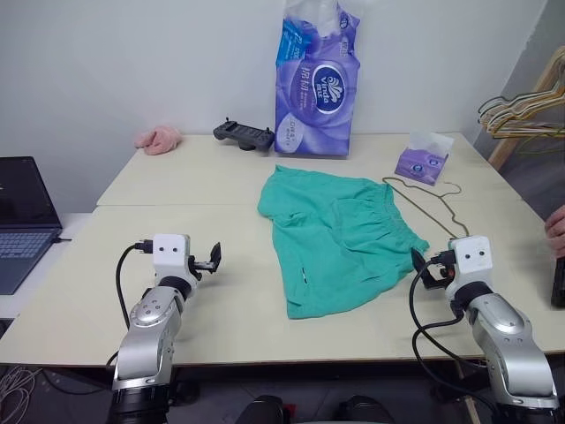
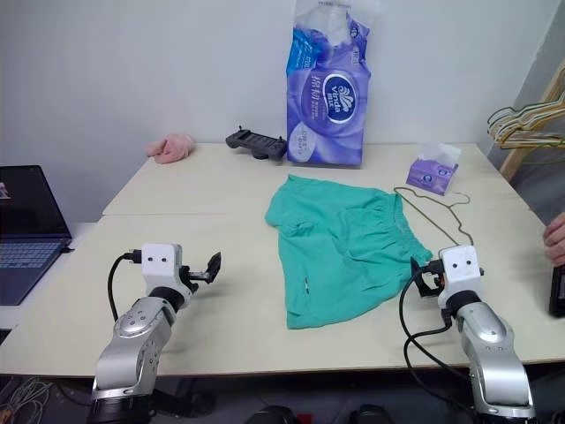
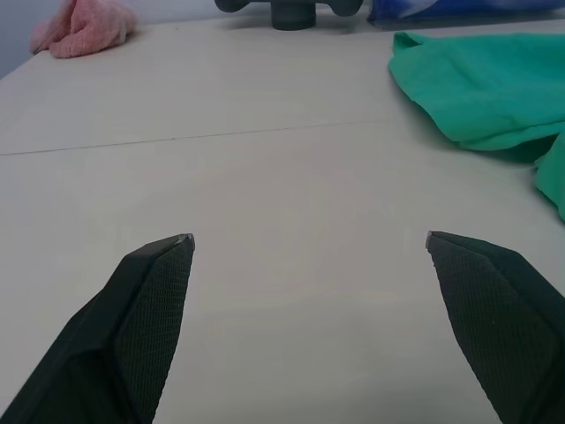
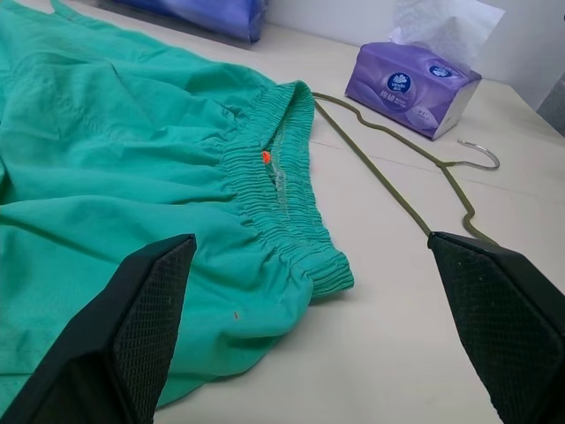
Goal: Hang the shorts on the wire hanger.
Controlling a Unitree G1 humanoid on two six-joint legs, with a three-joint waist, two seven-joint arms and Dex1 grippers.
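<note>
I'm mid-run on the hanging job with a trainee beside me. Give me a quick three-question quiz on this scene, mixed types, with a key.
1. True or false: the shorts already hang on the wire hanger.
2. Multiple choice: the wire hanger lies
A. beside the waistband of the shorts, on the right gripper's side
B. under the laptop
C. on top of the pink cloth
3. Fill in: the fingers of the left gripper and the right gripper are both ____ and hold nothing.

Key:
1. False; the shorts lie flat on the table.
2. A; its hook points toward the small tissue pack.
3. open
</note>
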